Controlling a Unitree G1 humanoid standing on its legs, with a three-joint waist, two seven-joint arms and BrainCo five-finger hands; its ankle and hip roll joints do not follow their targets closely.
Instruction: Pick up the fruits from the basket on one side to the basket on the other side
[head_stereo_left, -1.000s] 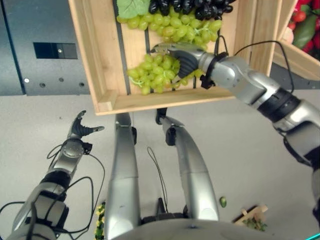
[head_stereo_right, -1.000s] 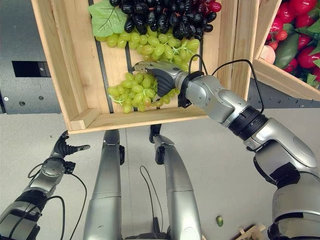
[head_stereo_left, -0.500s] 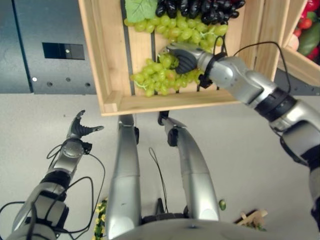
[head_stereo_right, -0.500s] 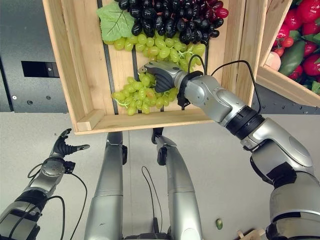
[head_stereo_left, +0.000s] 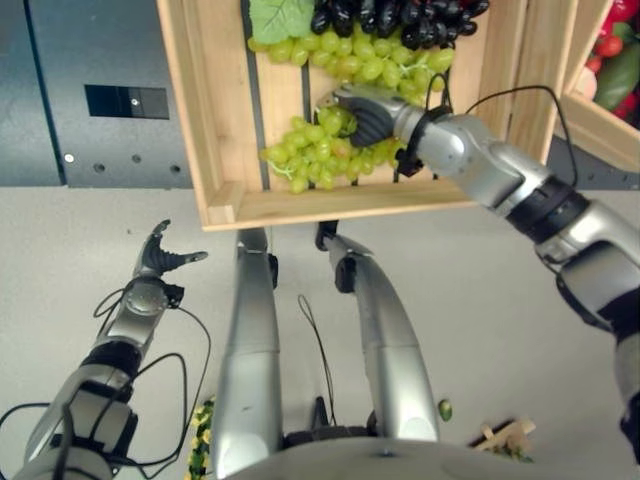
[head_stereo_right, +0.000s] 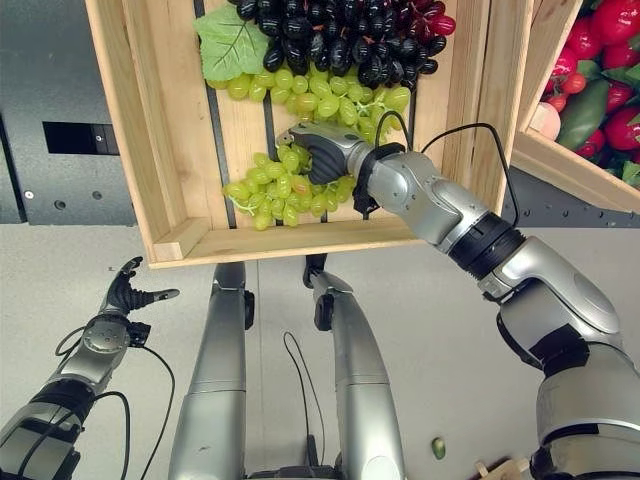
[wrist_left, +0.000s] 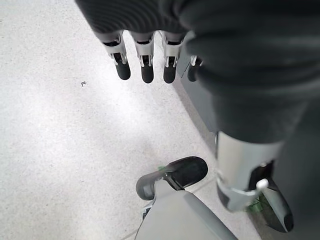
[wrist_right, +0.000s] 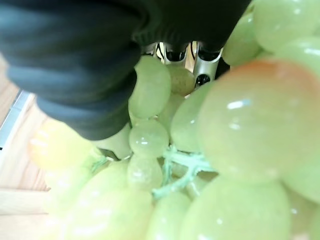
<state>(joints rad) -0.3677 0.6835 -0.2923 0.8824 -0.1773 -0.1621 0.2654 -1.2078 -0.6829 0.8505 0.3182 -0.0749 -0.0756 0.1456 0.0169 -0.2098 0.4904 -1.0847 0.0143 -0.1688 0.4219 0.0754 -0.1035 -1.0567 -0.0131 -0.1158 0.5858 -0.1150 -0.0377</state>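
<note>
Grey speckled floor (head_stereo_left: 480, 300) under everything, dark panel (head_stereo_left: 90, 90) at back left. Left eye view: wooden crate (head_stereo_left: 225, 205) tilting toward camera, holding green grape bunch (head_stereo_left: 310, 155) near front lip, second green bunch (head_stereo_left: 370, 62) and dark grapes (head_stereo_left: 400, 12) further in; right hand (head_stereo_left: 365, 118) curling over near bunch, fingers clamping on it; left hand (head_stereo_left: 158, 262) hanging low over floor, fingers loosely spread, holding nothing. Right eye view: same grasp, bunch lying on crate slats; neighbouring crate (head_stereo_right: 545, 150) of red and green produce (head_stereo_right: 605, 85) at right; stray green grape (head_stereo_right: 437, 447) lying on floor. Left wrist view: straight relaxed fingers (wrist_left: 145, 64) hanging over bare floor. Right wrist view: grapes pressing against palm, pale stem (wrist_right: 172, 172) showing between them. Judging bunch light, smooth, slippery, floppy, grapes likely detaching; gripping around stem core, not single grapes, probably safest.
</note>
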